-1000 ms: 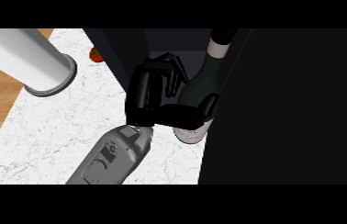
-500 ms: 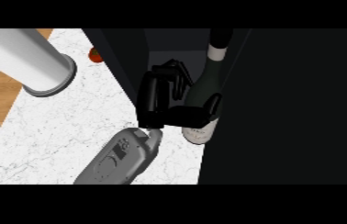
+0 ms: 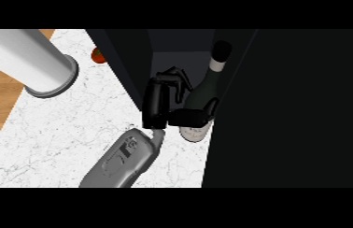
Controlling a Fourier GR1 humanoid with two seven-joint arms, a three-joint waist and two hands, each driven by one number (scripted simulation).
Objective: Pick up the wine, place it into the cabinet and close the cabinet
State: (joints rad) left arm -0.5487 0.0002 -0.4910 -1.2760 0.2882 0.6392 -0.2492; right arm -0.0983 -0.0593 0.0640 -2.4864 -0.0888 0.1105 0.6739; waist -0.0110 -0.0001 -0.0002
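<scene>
Head view, one hand in frame: the left hand (image 3: 157, 103), black, on a grey forearm (image 3: 121, 159) that enters from the lower edge left of centre and runs up and to the right across the white marbled table (image 3: 62, 124). The hand is closed on the wine bottle (image 3: 207, 89). Its fingers (image 3: 173, 78) curl round the far side of the dark body, and the thumb lies across the near side just above the bottle's pale lower end, so the bottle is pinched between them. The bottle stands in the mouth of the open cabinet (image 3: 134, 68), a dark box. It lies between the cabinet's left wall and a broad dark mass that fills the right of the view; I cannot tell whether that mass is a door or a side panel. The neck with its pale band points up the frame, deeper into the opening, while the pale lower end shows at the front edge, beside the marble. Whether the bottle rests on the cabinet floor or is carried clear of it cannot be determined. A large pale cylinder (image 3: 38, 59) with a darker rim lies at upper left, well apart from the hand. A small red-orange object (image 3: 98, 55) sits partly hidden behind the cabinet's left wall. A wooden strip (image 3: 10, 96) borders the table on the left.
</scene>
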